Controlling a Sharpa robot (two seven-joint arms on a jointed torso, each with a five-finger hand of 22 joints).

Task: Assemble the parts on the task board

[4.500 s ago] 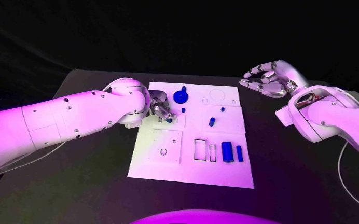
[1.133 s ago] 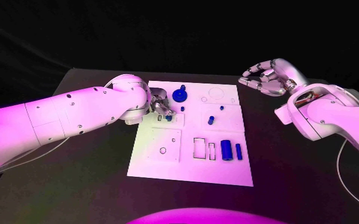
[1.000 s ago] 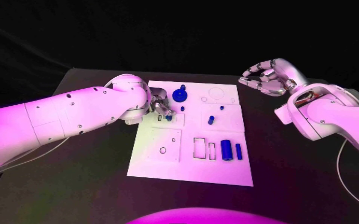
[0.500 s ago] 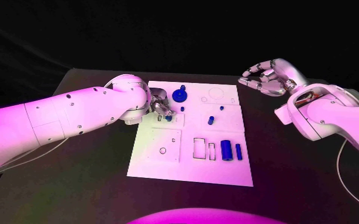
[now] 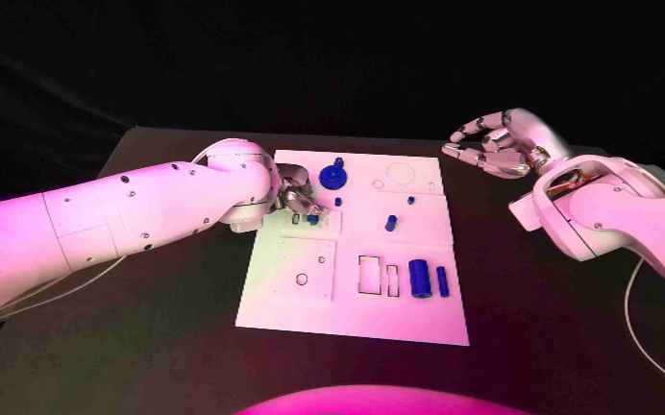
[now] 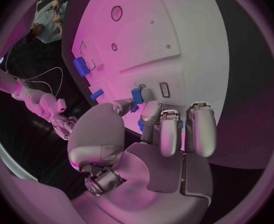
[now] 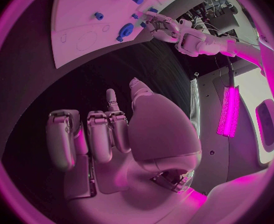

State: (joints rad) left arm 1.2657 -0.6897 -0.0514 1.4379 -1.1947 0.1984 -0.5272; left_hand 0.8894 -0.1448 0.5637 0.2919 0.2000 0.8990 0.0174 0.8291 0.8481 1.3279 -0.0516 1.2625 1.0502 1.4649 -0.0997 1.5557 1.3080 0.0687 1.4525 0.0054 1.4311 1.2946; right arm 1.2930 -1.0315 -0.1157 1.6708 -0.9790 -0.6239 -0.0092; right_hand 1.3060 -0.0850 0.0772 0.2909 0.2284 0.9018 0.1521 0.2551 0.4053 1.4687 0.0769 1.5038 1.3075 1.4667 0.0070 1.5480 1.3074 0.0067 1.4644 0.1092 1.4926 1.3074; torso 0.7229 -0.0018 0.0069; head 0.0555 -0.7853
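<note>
The white task board [image 5: 298, 314] lies in the middle of the table. My left hand [image 5: 295, 194] hovers low over its far left part and pinches a small blue part [image 6: 137, 94] between thumb and fingers, close to a small rectangular slot [image 6: 164, 88]. A blue disc with a knob [image 5: 334, 177] stands just beyond the hand. Two short blue pegs [image 5: 338, 202] [image 5: 391, 223] stand near the board's middle. A thick blue cylinder [image 5: 420, 279] and a thin blue bar [image 5: 442, 280] lie at the near right. My right hand [image 5: 496, 146] hangs above the table past the board's far right corner, fingers curled toward the thumb, holding nothing.
Outlined recesses mark the board: a circle [image 5: 401, 174] at the far right, rectangular slots [image 5: 372, 276] beside the cylinder, and a small hole [image 5: 303, 280] in the near left panel. Black tabletop [image 5: 166, 338] surrounds the board on all sides.
</note>
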